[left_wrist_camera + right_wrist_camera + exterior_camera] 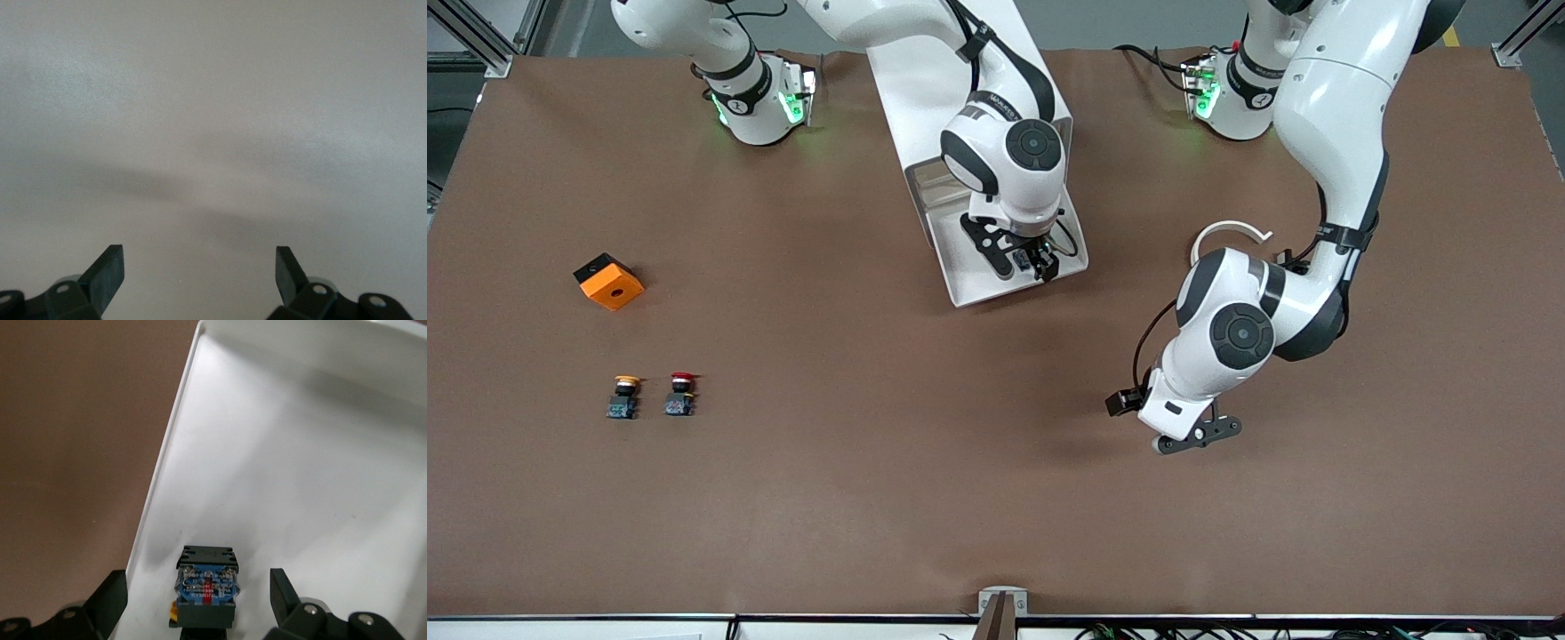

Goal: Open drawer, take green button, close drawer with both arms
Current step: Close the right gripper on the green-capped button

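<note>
Matte brown table (871, 498), glossy white drawer (969, 289), blue-based button (205, 588)

Right tool (1024, 260) lowered, fingers apart; left tool (1199, 434) waits, open.

Open white drawer (960, 276), blue-based button (205, 587) lying inside

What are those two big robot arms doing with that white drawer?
The drawer is pulled open. The right gripper is down inside it, its jaws standing on either side of a small button but not yet shut on it. The left gripper waits with jaws open over bare table toward the left arm's end. A yellow-capped button, a red-capped button and an orange block sit toward the right arm's end.
</note>
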